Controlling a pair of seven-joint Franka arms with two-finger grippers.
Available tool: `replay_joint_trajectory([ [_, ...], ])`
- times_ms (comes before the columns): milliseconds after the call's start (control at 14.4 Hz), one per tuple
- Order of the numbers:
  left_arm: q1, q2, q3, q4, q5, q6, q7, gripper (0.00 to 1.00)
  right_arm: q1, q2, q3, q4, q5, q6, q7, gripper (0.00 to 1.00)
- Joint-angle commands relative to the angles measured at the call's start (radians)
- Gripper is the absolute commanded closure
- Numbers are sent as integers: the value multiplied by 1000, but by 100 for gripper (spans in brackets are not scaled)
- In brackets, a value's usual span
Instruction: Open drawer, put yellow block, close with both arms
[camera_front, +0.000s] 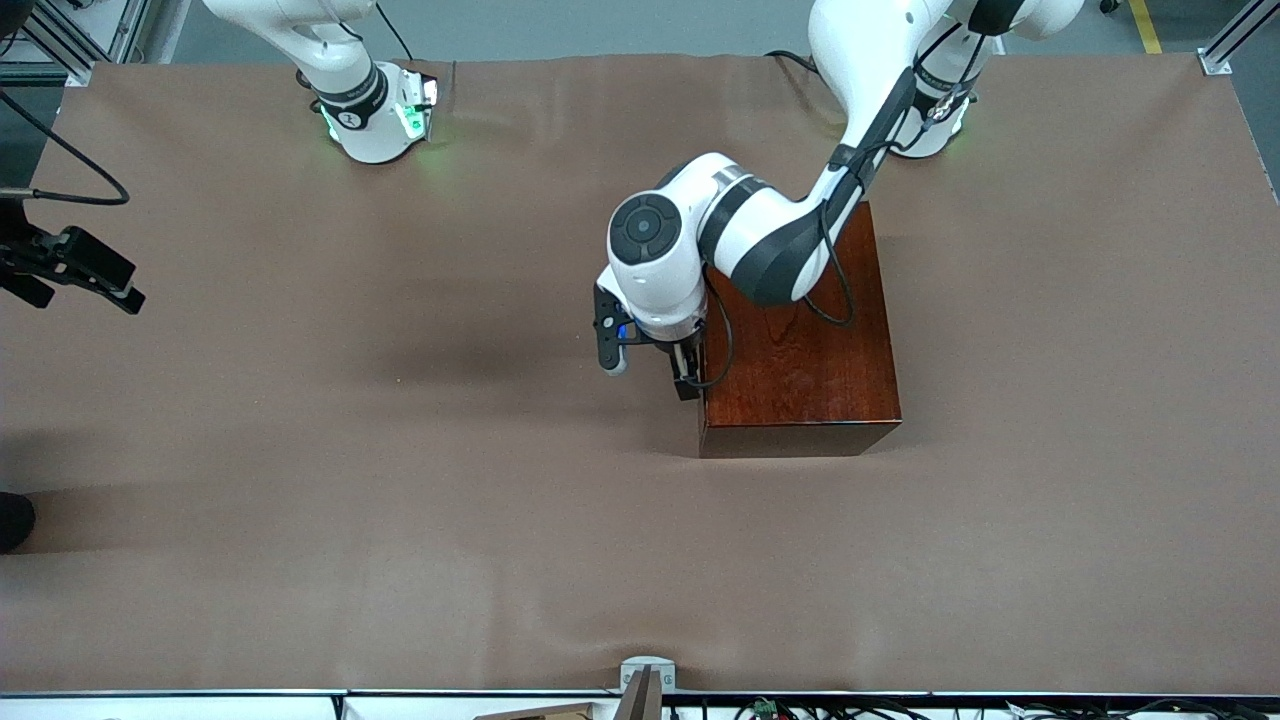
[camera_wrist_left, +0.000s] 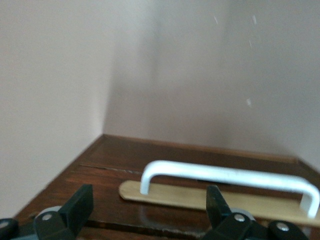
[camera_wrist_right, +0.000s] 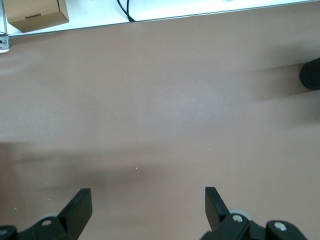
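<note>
A dark mahogany box (camera_front: 800, 340) stands on the table toward the left arm's end. Its drawer (camera_wrist_left: 125, 165) is shut, flush with the box, and faces the right arm's end. The white bar handle (camera_wrist_left: 225, 177) sits on a light wood plate. My left gripper (camera_front: 650, 365) hangs right in front of the drawer front, open, its fingertips (camera_wrist_left: 82, 200) a little short of the handle and holding nothing. My right gripper (camera_wrist_right: 148, 207) is open and empty, raised over bare table at the right arm's end (camera_front: 100, 280), where that arm waits. The yellow block is out of view.
A brown cover (camera_front: 400, 500) spreads over the whole table. A cardboard box (camera_wrist_right: 35, 12) lies off the table's edge nearest the front camera. A black object (camera_front: 12, 520) pokes in at the right arm's end.
</note>
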Motion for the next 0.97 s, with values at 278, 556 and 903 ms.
replay_joint_trajectory([
  [278,11,-220,-9,-26,-86,-88,-659,0,8,15,-1,32,-7,-30,6,0],
  [556,135,-341,9,-28,-92,-319,-839,0,-9,18,-8,23,-8,-93,3,0],
  [903,405,-429,-3,-38,-135,-383,-834,0,-27,50,-8,21,-8,-128,3,0],
])
